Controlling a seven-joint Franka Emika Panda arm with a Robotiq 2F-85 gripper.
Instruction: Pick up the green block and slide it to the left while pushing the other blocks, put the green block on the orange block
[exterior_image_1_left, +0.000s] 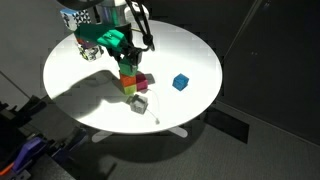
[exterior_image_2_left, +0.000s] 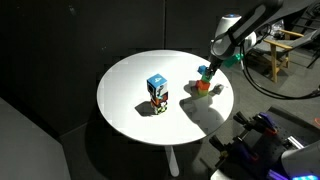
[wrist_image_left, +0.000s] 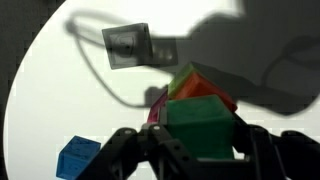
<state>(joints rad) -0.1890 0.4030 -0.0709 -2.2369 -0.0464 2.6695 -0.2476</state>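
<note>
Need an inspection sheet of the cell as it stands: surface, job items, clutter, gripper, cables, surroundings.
Surface: round white table, shadowed under the arm.
Job's things: green block sits on the orange block; magenta block beside the stack; blue block apart.
Clutter: grey patterned cube near the stack.
Grippers: gripper appears shut on the green block.
Cables: black cable hangs from the arm, off the table.
Surroundings: dark floor and walls; wooden chair behind.

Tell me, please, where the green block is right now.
The green block is held between the fingers of the gripper. In an exterior view it is directly above the orange block, next to the magenta block.
</note>
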